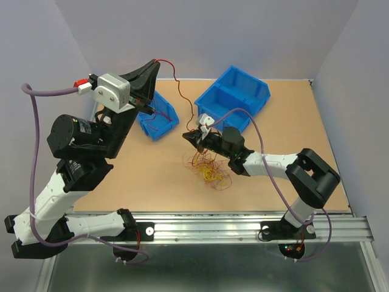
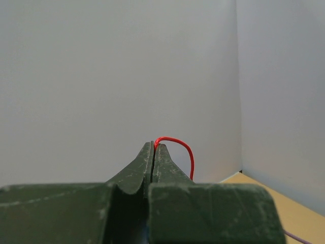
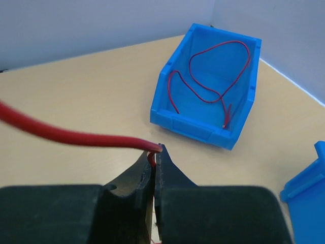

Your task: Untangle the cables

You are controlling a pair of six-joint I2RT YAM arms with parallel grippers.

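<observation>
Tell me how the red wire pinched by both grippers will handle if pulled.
Probably floppy: the red wire runs in loose curves between the left gripper and the right gripper. Likely very light, being so thin. It may snag when pulled, since the tangle lies right beside that gripper.

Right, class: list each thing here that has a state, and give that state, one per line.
left gripper: shut on red cable
right gripper: shut on red cable
red cable: strung between the grippers
tangle: heaped on the table
small blue bin: upright, one loose wire inside
</observation>
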